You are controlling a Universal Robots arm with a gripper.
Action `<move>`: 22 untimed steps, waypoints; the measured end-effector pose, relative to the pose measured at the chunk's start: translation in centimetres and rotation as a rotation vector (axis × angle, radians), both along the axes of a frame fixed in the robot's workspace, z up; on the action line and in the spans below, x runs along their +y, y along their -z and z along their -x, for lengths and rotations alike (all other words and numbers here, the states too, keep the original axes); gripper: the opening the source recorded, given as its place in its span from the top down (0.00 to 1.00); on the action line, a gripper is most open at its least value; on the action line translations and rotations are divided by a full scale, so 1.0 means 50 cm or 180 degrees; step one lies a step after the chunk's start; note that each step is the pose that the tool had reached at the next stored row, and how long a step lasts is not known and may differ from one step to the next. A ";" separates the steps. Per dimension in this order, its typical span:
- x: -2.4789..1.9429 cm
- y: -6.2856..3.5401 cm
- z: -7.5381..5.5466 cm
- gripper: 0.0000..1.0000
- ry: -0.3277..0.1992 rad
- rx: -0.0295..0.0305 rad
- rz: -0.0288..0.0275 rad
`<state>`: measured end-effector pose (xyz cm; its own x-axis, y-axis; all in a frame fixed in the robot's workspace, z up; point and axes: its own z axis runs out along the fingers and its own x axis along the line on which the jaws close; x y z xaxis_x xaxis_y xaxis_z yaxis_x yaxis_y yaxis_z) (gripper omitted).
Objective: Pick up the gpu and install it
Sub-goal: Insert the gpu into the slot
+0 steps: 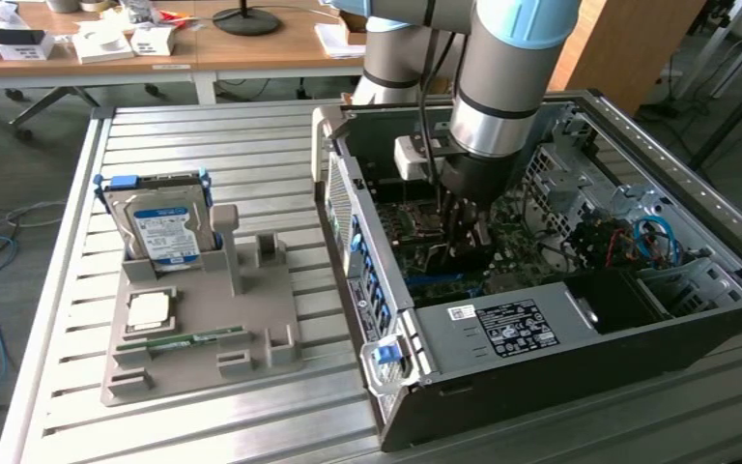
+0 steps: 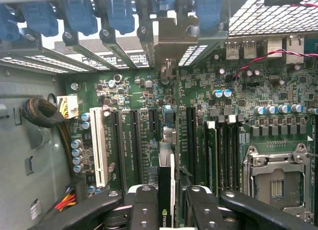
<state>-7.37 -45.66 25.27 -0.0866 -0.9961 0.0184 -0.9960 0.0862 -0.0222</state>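
The arm (image 1: 500, 87) reaches down from the top of the exterior view into the open computer case (image 1: 719, 290), which lies on its side on the slatted metal tabletop (image 1: 216, 135) and takes up the exterior view's right half. The end effector (image 1: 464, 230) is low inside the case, just above the motherboard (image 1: 526, 242).

In the wrist view the end effector (image 2: 168, 202) is clamped on the gpu (image 2: 165, 170): a black finger (image 2: 146, 207) presses on each face of the thin card, which is seen edge-on. The card runs away from the camera over the motherboard (image 2: 124, 91), lying among the long black expansion slots (image 2: 135, 145). A white slot (image 2: 98, 145) sits a few slots to one side, and the empty processor socket (image 2: 276, 183) lies on the other side. The card's far end points toward the row of blue retaining clips (image 2: 79, 14) at the rear openings. Whether its lower edge is seated in a slot cannot be told.

At the exterior view's left, a grey holder (image 1: 268, 329) sits on the tabletop well apart from the case. It carries an upright hard drive (image 1: 162, 227) with a blue label, a square processor chip (image 1: 150, 309) and a slim green RAM stick (image 1: 197, 340) standing on its long edge.
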 end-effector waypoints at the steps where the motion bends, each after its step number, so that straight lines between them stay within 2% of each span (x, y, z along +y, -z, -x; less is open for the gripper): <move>1: 0.0000 0.000 0.000 0.74 0.0000 0.0000 0.0000; 22: 0.0001 0.000 0.000 0.74 -0.0049 0.0000 0.0000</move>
<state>-7.37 -45.65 25.26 -0.0713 -0.9973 0.0182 -0.9972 0.0709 -0.0222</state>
